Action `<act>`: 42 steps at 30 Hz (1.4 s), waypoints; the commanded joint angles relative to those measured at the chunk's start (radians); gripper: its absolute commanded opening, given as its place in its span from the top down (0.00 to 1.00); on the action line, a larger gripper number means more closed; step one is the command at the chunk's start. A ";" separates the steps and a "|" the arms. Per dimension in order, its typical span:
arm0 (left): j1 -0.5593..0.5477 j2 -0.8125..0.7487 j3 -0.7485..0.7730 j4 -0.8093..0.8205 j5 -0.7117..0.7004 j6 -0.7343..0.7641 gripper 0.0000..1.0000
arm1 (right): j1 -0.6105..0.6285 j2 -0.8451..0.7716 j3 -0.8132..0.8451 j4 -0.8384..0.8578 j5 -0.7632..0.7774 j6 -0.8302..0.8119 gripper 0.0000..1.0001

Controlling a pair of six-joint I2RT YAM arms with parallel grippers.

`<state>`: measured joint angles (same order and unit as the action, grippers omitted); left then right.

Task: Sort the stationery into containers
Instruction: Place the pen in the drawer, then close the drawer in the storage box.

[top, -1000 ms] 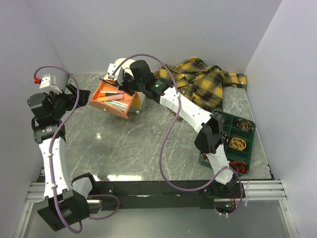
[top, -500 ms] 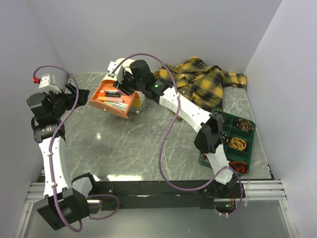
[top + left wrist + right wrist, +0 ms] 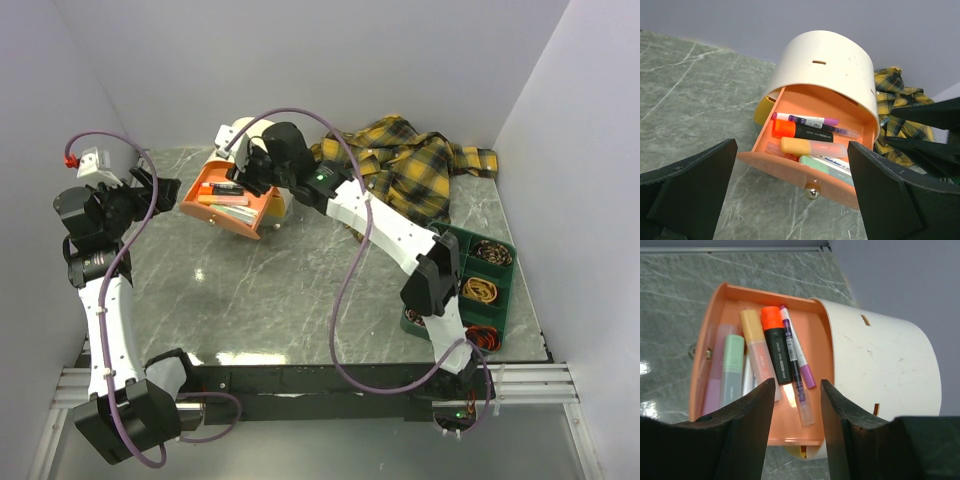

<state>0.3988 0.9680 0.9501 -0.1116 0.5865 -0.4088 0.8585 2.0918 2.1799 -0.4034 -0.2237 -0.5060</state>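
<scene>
The right gripper (image 3: 796, 385) hung half-open and empty over the drawer (image 3: 821, 345), which stood pulled out of the cream box (image 3: 880, 360) at the table's 11 o'clock. Inside lay an orange marker (image 3: 776, 347), a purple pen (image 3: 796, 357) and highlighters (image 3: 757, 347). The left gripper (image 3: 791, 150) gaped wide at 9 o'clock, facing the drawer.

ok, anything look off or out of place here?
Only the crumpled yellow-and-black plaid shirt at the far side of the grey marble-look table, right of the cream drum-shaped drawer box: it's no stationery. The box's orange drawer stands pulled out, markers lying tidy inside; nothing spilled.
</scene>
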 commanded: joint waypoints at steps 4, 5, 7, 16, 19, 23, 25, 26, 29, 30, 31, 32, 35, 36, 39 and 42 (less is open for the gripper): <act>0.003 -0.035 0.055 0.047 -0.004 0.001 0.01 | 0.036 -0.180 -0.051 0.028 -0.005 0.034 0.49; 0.005 -0.038 0.053 0.047 -0.005 0.002 0.01 | 0.037 -0.188 -0.066 0.028 -0.008 0.043 0.48; 0.005 -0.040 0.056 0.041 -0.007 0.004 0.00 | 0.045 -0.208 -0.086 0.023 -0.014 0.044 0.46; 0.006 -0.051 0.078 0.020 -0.033 0.030 0.00 | 0.079 -0.248 -0.178 -0.064 -0.161 -0.031 0.96; 0.006 -0.057 0.072 0.007 -0.040 0.039 0.01 | 0.080 -0.231 -0.184 -0.106 -0.224 -0.042 1.00; 0.006 -0.063 0.064 -0.020 -0.048 0.042 0.01 | 0.089 -0.205 -0.183 -0.127 -0.264 -0.034 1.00; 0.005 -0.058 0.065 -0.026 -0.050 0.051 0.01 | 0.094 -0.185 -0.177 -0.121 -0.267 -0.022 1.00; 0.005 -0.057 0.064 -0.028 -0.050 0.053 0.00 | 0.099 -0.177 -0.174 -0.115 -0.267 -0.017 1.00; 0.005 -0.037 0.053 -0.022 -0.065 0.056 0.01 | 0.111 -0.150 -0.167 -0.072 -0.244 0.012 1.00; 0.005 -0.031 0.050 -0.031 -0.068 0.054 0.01 | 0.114 -0.136 -0.167 -0.065 -0.241 0.015 1.00; 0.006 -0.022 0.047 -0.034 -0.063 0.057 0.00 | 0.117 -0.131 -0.167 -0.061 -0.240 0.018 1.00; 0.003 -0.020 0.046 -0.040 -0.059 0.061 0.00 | 0.119 -0.128 -0.172 -0.048 -0.240 0.020 1.00; -0.005 -0.014 0.053 -0.080 -0.057 0.088 0.01 | 0.126 -0.111 -0.184 -0.022 -0.235 0.032 1.00; -0.008 -0.009 0.058 -0.091 -0.062 0.100 0.01 | 0.129 -0.102 -0.184 -0.017 -0.233 0.032 1.00; -0.015 -0.002 0.068 -0.118 -0.070 0.119 0.01 | 0.134 -0.085 -0.186 0.020 -0.201 0.049 1.00; -0.026 0.005 0.069 -0.137 -0.062 0.130 0.01 | 0.134 -0.055 -0.166 0.054 -0.143 0.057 1.00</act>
<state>0.3866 0.9737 0.9813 -0.2234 0.5251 -0.3191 0.9859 2.0079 1.9884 -0.4549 -0.4339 -0.4797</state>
